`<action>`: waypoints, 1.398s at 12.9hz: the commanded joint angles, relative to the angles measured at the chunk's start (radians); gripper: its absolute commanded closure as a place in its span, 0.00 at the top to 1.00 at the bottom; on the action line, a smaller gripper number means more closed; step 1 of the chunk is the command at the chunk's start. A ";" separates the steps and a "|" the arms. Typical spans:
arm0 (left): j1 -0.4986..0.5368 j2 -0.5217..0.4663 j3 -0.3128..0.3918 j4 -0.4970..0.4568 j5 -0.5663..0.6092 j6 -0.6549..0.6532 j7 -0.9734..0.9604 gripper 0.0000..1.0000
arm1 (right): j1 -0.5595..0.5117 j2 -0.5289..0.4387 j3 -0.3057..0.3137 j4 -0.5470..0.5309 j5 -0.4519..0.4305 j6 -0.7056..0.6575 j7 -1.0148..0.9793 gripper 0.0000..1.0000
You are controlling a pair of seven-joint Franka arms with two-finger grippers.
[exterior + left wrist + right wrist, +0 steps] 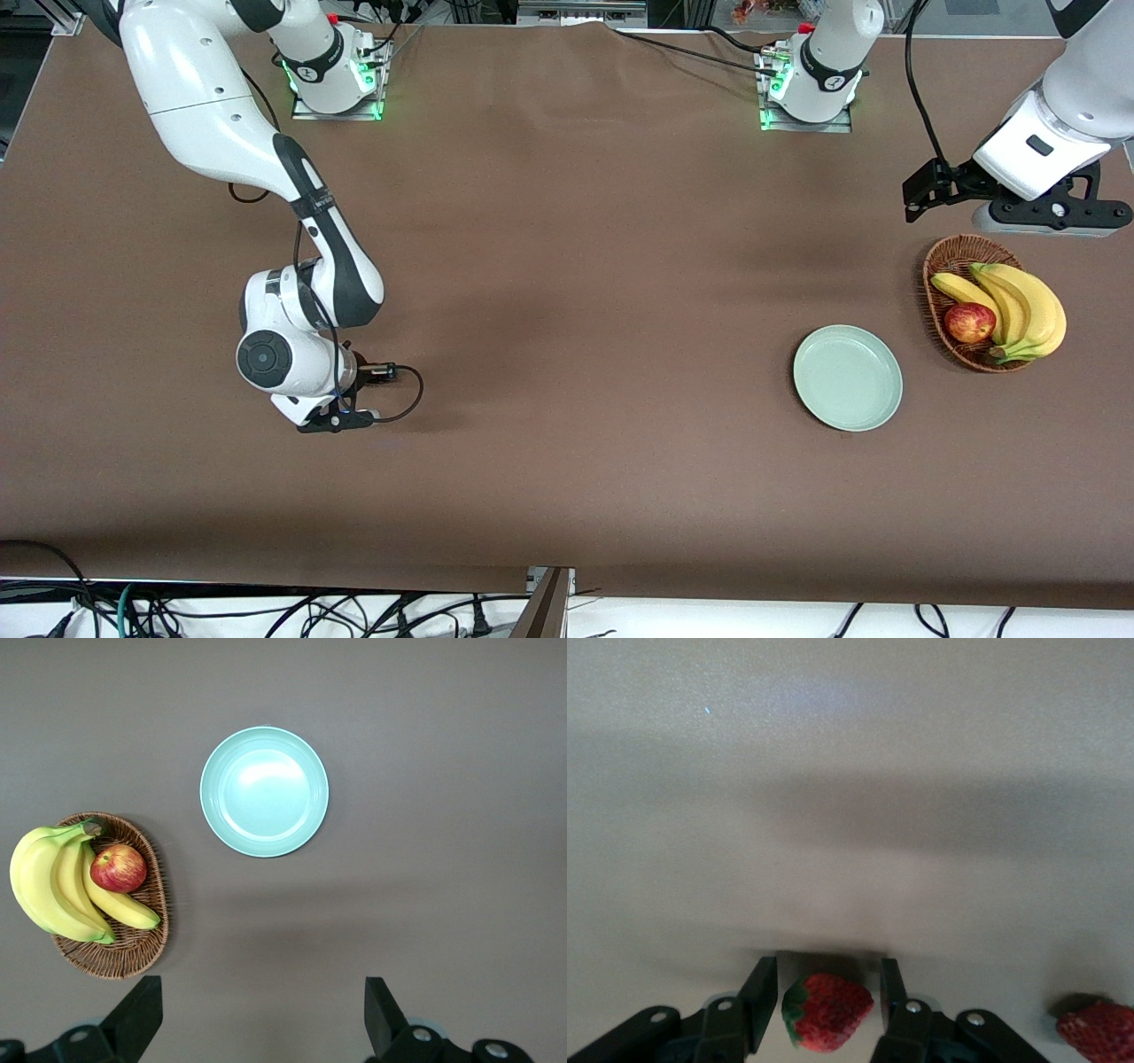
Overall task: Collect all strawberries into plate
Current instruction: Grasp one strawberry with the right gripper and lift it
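Down at the table, right gripper (828,1010) jaws bracketing 1 strawberry (827,1011) — grip unclear, another strawberry (1099,1033) cut off — left gripper (261,1014) wide open.

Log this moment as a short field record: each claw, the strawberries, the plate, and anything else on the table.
right claw: low at the right arm's end of the table, fingers either side of a small red strawberry, narrow gaps visible
second strawberry: on the brown tablecloth beside the first
left claw: open, waiting above the wicker basket's end of the table
round pale mint-green plate: empty
brown wicker basket: beside the plate, holding yellow bananas and a red apple
task progress: no strawberry in the plate
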 commanded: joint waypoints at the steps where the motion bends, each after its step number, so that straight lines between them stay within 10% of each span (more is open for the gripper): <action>1: -0.002 0.012 -0.001 0.029 0.011 -0.020 0.002 1.00 | -0.005 -0.004 0.004 0.003 0.018 -0.013 -0.011 0.26; 3: -0.002 0.012 -0.001 0.029 0.009 -0.020 0.003 1.00 | 0.002 -0.005 0.004 0.003 0.019 -0.015 -0.002 0.11; 11: -0.002 0.012 -0.001 0.029 0.009 -0.020 0.002 1.00 | 0.032 0.001 0.160 0.050 0.022 0.019 0.338 0.10; 18: -0.002 0.012 -0.001 0.027 0.009 -0.021 0.000 1.00 | 0.296 0.076 0.183 0.206 0.045 0.176 0.811 0.12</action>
